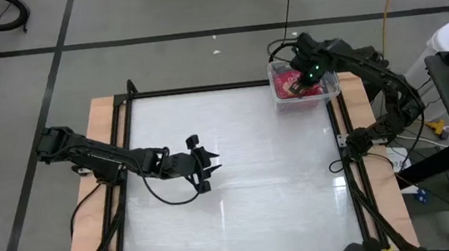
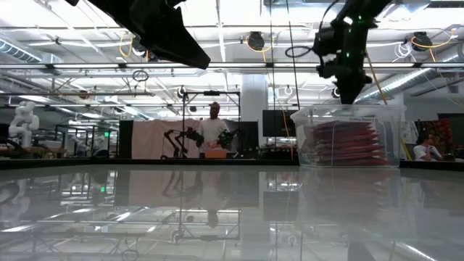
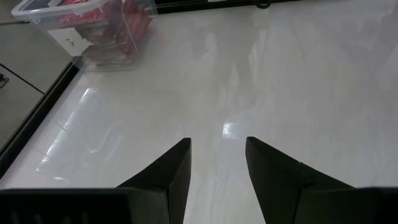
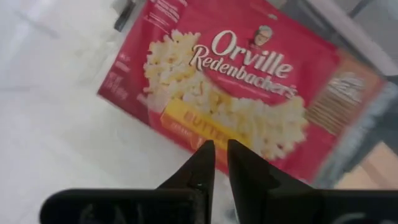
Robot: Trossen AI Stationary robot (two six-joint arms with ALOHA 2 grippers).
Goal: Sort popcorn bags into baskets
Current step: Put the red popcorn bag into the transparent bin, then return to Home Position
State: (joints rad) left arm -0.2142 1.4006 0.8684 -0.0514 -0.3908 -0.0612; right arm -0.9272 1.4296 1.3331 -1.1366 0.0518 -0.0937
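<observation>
A clear plastic basket point(image 1: 331, 89) stands at the table's far right corner. It holds a pile of red popcorn bags point(image 2: 344, 141). The top bag point(image 4: 236, 81) lies face up, showing its popcorn picture. My right gripper point(image 4: 221, 151) hangs above the basket's rim point(image 2: 348, 109), pointing steeply down at that top bag. Its fingers are almost together, with nothing between them. My left gripper point(image 3: 217, 146) waits open over the bare middle of the table point(image 1: 209, 165), well away from the basket point(image 3: 87, 31).
The white tabletop point(image 1: 255, 181) is bordered by a black frame rail point(image 1: 351, 179) and wooden side strips. Beyond the far edge, a person point(image 2: 214, 127) stands in the room by other robot arms.
</observation>
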